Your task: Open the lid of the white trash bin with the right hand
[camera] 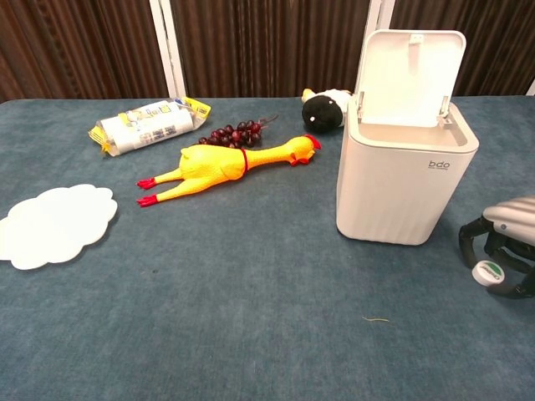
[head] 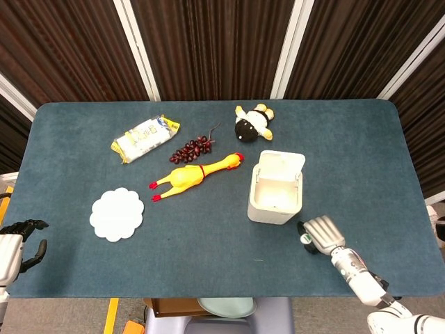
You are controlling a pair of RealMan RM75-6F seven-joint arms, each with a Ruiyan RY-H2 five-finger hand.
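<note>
The white trash bin [head: 276, 196] [camera: 405, 180] stands right of the table's middle. Its lid [camera: 410, 77] is swung up and back, nearly upright, so the inside shows. My right hand [head: 322, 232] [camera: 500, 247] hovers low over the table just right of the bin, near its front corner, apart from it. Its fingers curve downward and are closing on a small round green-and-white object. My left hand [head: 17, 241] hangs off the near left table edge, fingers loosely apart, empty.
A yellow rubber chicken [head: 197, 172], dark grapes [head: 192, 149], a snack packet [head: 144, 138] and a white scalloped mat [head: 117, 213] lie left of the bin. A plush toy [head: 253, 122] lies behind it.
</note>
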